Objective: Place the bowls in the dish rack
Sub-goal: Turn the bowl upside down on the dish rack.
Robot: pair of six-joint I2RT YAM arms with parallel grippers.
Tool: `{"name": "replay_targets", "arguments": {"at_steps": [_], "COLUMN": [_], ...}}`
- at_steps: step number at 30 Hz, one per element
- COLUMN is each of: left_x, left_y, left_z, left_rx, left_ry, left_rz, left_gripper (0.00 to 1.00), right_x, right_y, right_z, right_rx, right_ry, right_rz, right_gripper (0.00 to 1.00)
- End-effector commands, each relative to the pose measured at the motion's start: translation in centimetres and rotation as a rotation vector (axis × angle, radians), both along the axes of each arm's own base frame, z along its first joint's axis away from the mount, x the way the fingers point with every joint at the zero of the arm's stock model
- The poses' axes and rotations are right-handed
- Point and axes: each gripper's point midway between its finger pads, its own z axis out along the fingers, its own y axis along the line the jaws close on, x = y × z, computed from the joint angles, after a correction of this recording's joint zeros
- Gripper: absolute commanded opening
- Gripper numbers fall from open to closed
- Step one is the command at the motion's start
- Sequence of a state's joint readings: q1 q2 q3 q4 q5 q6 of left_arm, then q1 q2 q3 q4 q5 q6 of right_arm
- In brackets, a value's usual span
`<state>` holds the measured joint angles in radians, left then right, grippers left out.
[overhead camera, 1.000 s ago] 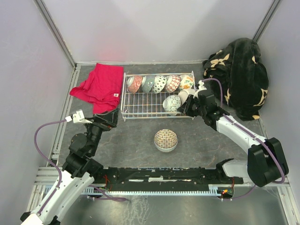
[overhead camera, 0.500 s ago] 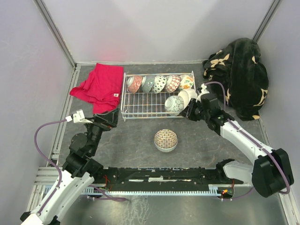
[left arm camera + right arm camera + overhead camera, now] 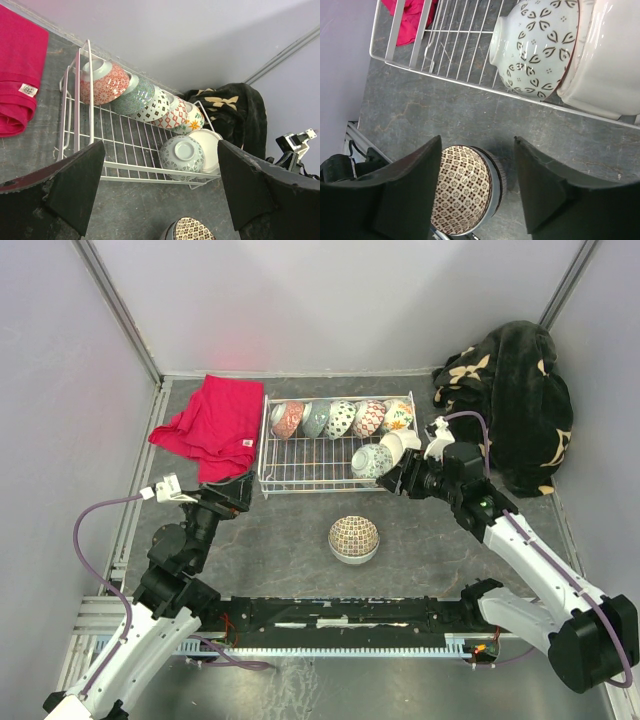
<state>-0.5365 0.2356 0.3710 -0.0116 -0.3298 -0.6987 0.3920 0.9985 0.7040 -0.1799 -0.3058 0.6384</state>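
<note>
The dish rack (image 3: 300, 472) holds a back row of patterned bowls (image 3: 341, 419). In its front right corner a green-leaf bowl (image 3: 371, 460) leans on a plain white bowl (image 3: 404, 446). My right gripper (image 3: 399, 479) hangs open just outside that corner, touching neither. In the right wrist view the leaf bowl (image 3: 537, 47) and white bowl (image 3: 607, 65) sit behind the rack's wire (image 3: 445, 75). A brown-patterned bowl (image 3: 465, 192) lies on the table below the right gripper's (image 3: 476, 144) empty jaws. My left gripper (image 3: 238, 491) is open, left of the rack.
A red cloth (image 3: 214, 423) lies left of the rack. A black floral blanket (image 3: 515, 400) is heaped at the back right, close behind my right arm. The brown-patterned bowl (image 3: 354, 538) rests on the grey table in front of the rack. Walls enclose the table.
My right gripper has opened, let go of the white bowl in the rack's front right corner and drawn back slightly. The left arm has not moved.
</note>
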Motion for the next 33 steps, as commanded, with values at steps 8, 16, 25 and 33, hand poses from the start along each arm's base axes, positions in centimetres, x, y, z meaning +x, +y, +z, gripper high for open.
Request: {"name": "replay_targets", "arguments": {"at_steps": [8, 16, 25, 33], "left_x": [-0.3, -0.4, -0.5, -0.5], "left_y": [-0.5, -0.6, -0.6, -0.6], "left_z": [2.0, 2.1, 2.2, 2.3], "left_rx": [-0.012, -0.013, -0.016, -0.015], "left_ry": [-0.057, -0.059, -0.067, -0.067], "left_rz": [-0.030, -0.038, -0.041, -0.040], "left_gripper": [0.99, 0.99, 0.99, 0.99], "right_x": [-0.1, -0.4, -1.5, -6.9], "right_y": [0.6, 1.0, 3.5, 8.8], "right_z": [1.3, 1.8, 2.1, 2.1], "right_rx": [0.023, 0.045, 0.075, -0.071], "right_ry": [-0.064, -0.070, -0.072, -0.065], "right_rz": [0.047, 0.072, 0.196, 0.508], "right_gripper": [0.80, 0.85, 0.82, 0.68]}}
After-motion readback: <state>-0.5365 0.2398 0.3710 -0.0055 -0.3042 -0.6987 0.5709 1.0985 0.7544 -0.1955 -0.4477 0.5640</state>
